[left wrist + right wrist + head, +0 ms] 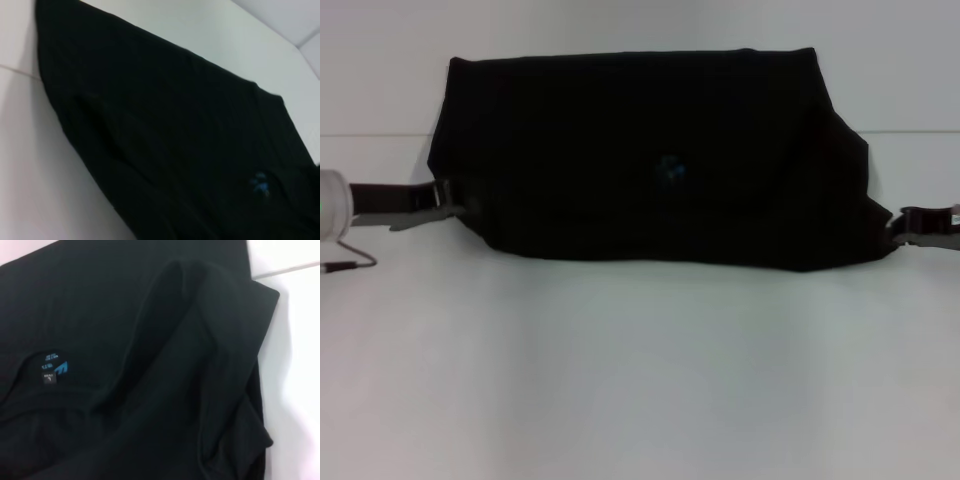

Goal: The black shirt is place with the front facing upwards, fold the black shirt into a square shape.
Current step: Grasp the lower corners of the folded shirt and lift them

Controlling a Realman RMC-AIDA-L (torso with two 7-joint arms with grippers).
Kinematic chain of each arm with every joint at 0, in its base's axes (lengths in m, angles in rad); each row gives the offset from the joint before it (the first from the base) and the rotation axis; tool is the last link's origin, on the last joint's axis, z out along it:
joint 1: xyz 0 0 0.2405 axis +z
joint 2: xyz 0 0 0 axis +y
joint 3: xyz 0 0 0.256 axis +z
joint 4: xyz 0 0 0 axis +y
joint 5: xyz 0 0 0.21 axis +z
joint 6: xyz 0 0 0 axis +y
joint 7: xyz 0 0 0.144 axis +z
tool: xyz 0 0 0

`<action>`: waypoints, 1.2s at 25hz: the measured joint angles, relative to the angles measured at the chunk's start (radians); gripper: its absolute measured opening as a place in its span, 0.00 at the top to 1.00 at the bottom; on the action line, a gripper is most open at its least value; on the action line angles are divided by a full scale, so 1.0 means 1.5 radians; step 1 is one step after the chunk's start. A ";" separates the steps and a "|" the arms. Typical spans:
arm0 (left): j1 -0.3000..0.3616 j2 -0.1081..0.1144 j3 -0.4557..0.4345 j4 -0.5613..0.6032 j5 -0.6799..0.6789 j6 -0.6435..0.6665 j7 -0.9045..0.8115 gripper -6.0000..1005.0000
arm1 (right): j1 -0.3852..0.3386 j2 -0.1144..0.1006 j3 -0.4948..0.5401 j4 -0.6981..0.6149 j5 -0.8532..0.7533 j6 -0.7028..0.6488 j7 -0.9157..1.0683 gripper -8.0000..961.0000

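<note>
Left gripper [448, 205] sits at the shirt's left edge, low on the table, its grey fingers [432, 212] touching or nipping the fabric edge; how wide it is spread, cannot tell, the cloth hides the tips. Right gripper [900, 232] is at the shirt's right near corner, touching the fabric there; pinched or apart, cannot tell either. Black shirt [650, 150] lies on the white table [640, 380], in the middle and toward the far side, already folded into a wide band: long axis runs left to right, short axis near to far. Far edge is straight, near edge sags lower on the right side. Right end has a loose folded flap with a deep crease, seen close in the right wrist view [165, 365]. Small blue neck label [669, 170] shows near the band's centre, facing up; the label [52, 369] has blue print and a tiny black tag under it, writing too small to read. Label [260, 184] shows as a blue smudge in the left wrist view. No front lettering visible.
</note>
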 joint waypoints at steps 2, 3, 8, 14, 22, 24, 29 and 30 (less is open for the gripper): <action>0.011 0.009 0.000 0.008 0.001 0.046 0.000 0.99 | -0.014 -0.005 0.001 -0.027 -0.001 -0.037 0.000 0.97; 0.018 0.015 -0.001 0.013 0.003 0.079 0.000 0.99 | -0.020 -0.008 0.001 -0.036 -0.001 -0.059 0.001 0.97; 0.056 0.035 -0.014 0.050 0.020 0.213 -0.005 0.99 | -0.059 -0.022 0.027 -0.083 0.000 -0.172 0.000 0.97; 0.087 0.044 -0.060 0.099 0.073 0.360 0.002 0.99 | -0.109 -0.023 0.055 -0.143 -0.002 -0.303 -0.001 0.97; 0.107 0.050 -0.084 0.100 0.121 0.418 0.024 0.99 | -0.168 -0.016 0.073 -0.173 -0.004 -0.398 0.000 0.97; 0.108 0.048 -0.081 0.098 0.121 0.439 0.034 0.99 | -0.178 -0.015 0.078 -0.176 -0.004 -0.415 -0.002 0.97; 0.110 0.047 -0.081 0.099 0.131 0.491 0.055 0.99 | -0.203 -0.012 0.083 -0.189 -0.005 -0.468 -0.014 0.97; 0.112 0.046 -0.082 0.099 0.135 0.499 0.058 0.99 | -0.208 -0.011 0.083 -0.192 -0.005 -0.474 -0.018 0.97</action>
